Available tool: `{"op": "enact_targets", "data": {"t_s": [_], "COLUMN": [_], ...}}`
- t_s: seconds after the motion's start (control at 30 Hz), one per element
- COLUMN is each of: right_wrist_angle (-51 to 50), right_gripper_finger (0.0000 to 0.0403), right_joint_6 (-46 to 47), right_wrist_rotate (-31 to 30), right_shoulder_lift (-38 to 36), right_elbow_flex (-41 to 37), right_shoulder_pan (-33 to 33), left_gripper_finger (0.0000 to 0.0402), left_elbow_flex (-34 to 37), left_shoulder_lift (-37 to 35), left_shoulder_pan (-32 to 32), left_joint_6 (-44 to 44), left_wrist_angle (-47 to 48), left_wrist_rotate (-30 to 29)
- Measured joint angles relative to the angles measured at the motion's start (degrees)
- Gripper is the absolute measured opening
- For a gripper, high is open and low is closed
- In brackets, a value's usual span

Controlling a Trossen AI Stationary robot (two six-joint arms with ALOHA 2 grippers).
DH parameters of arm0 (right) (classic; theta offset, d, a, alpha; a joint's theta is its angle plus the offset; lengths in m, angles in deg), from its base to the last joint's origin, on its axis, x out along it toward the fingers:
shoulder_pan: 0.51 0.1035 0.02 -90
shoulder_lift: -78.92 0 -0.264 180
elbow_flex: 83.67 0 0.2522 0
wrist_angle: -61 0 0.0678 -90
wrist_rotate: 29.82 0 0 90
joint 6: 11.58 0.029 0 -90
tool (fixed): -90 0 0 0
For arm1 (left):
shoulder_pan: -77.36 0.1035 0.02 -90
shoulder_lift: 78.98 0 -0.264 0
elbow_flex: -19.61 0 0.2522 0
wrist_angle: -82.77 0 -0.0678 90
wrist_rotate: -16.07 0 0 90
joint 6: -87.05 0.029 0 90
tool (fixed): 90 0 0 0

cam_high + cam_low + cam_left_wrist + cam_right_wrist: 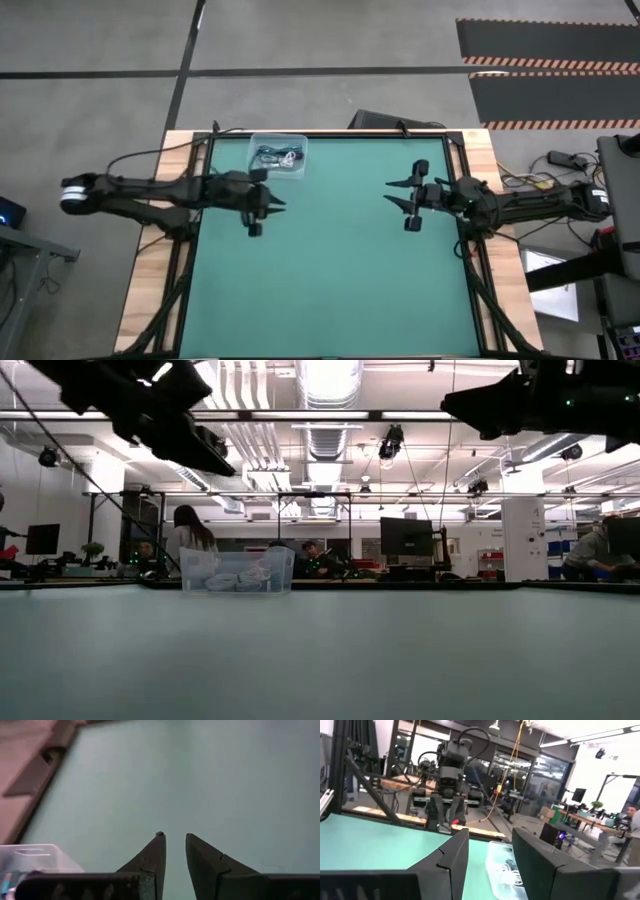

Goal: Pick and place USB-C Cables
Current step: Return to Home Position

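The USB-C cables [280, 156] lie bundled in a clear plastic bin [297, 141] at the table's far edge, left of the middle; dark and white coils show through it. The bin also shows in the low view [237, 572] and the right wrist view [504, 866], and its corner shows in the left wrist view [36, 858]. My left gripper [282, 205] hovers just near of the bin, narrowly open and empty [174, 838]. My right gripper [391, 192] hovers at the right side, open and empty [490, 840], pointing toward the left arm.
The green mat [330, 270] has a black frame and wooden borders [150, 280]. Both arms hang well above the table in the low view, the left arm [150, 410] and the right arm [540, 400]. People sit at desks in the room beyond the far edge [190, 545].
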State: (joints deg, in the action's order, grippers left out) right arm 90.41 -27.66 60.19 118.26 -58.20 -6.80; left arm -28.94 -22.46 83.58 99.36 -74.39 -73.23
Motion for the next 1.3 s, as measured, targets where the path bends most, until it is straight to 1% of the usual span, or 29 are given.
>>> {"op": "enact_targets", "data": {"t_s": [0.1,0.17,0.27,0.4,0.53,0.77,1.03,1.2,1.3], "right_wrist_angle": [-0.2,-0.6,-3.6,-9.1,-10.4,-15.5,-23.3,-28.2,-29.4], "right_gripper_finger": [0.0144,0.0144,0.0143,0.0143,0.0144,0.0144,0.0144,0.0143,0.0144], "right_joint_6": [0.0,-0.3,-0.6,-1.3,-1.6,-2.0,-1.9,-1.9,-1.9], "right_wrist_rotate": [0.0,0.0,0.0,-0.1,-0.1,-0.2,-0.2,-1.6,-1.5], "right_shoulder_lift": [-2.8,-4.5,-7.1,-10.3,-13.1,-18.2,-25.1,-29.1,-31.5], "right_elbow_flex": [-1.2,-1.5,-1.5,-1.1,-1.3,-1.3,-1.3,-1.4,-1.6], "right_shoulder_pan": [-0.7,-1.0,-1.4,-2.0,-2.3,-2.3,-2.3,-2.3,-2.2], "left_gripper_finger": [0.0058,0.0058,0.0058,0.0058,0.0058,0.0058,0.0058,0.0058,0.0058], "left_elbow_flex": [3.5,5.1,7.4,10.4,13.4,17.3,20.9,22.2,23.4], "left_shoulder_lift": [-5.8,-9.5,-14.8,-20.7,-25.5,-31.2,-35.3,-38.1,-39.9], "left_shoulder_pan": [0.2,0.2,0.2,0.2,0.2,0.2,0.2,0.2,0.2], "left_joint_6": [-0.1,-0.5,-1.6,-2.6,-3.5,-4.3,-4.5,-4.5,-4.5], "left_wrist_angle": [-3.0,-3.5,-4.1,-4.8,-5.9,-8.9,-8.5,-8.7,-9.2], "left_wrist_rotate": [-0.4,-0.6,-0.6,-0.6,-0.6,-0.6,-0.5,-0.5,-0.5]}}
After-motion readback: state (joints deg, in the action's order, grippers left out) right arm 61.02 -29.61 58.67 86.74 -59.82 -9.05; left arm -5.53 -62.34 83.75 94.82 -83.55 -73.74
